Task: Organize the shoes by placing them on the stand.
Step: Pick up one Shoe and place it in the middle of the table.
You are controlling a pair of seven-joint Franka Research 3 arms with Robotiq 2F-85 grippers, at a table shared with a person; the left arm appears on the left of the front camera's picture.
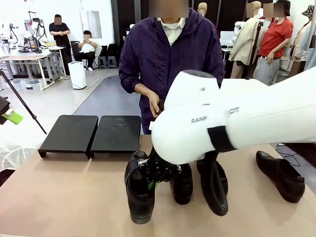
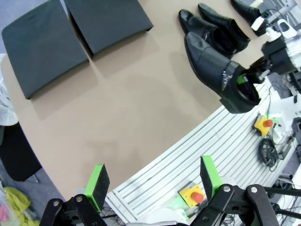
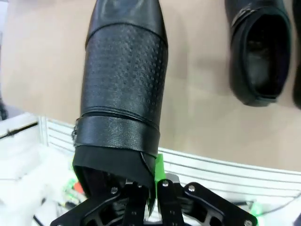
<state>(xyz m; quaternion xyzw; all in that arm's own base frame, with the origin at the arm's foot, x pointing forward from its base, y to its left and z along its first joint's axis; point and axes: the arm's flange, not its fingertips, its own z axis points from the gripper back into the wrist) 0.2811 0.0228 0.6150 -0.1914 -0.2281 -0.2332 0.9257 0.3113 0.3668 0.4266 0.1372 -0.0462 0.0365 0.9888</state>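
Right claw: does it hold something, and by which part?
The right claw holds a black slip-on shoe, pinched at the rim of its opening. The left claw is open, holding nothing.

Quick look from my remote seat: the stand (image 1: 91, 134) is two flat matte black platforms side by side at the far left of the tabletop (image 1: 59, 197). None of the four glossy black slip-ons is on it. The held shoe (image 1: 139, 195) is pinched at its heel collar by the right end effector (image 1: 150, 183), with the heel end out past the tabletop's near edge. The second shoe (image 1: 181, 186) and third shoe (image 1: 215, 187) sit just beside it mid-table. The fourth shoe (image 1: 280, 176) lies alone off to the right.
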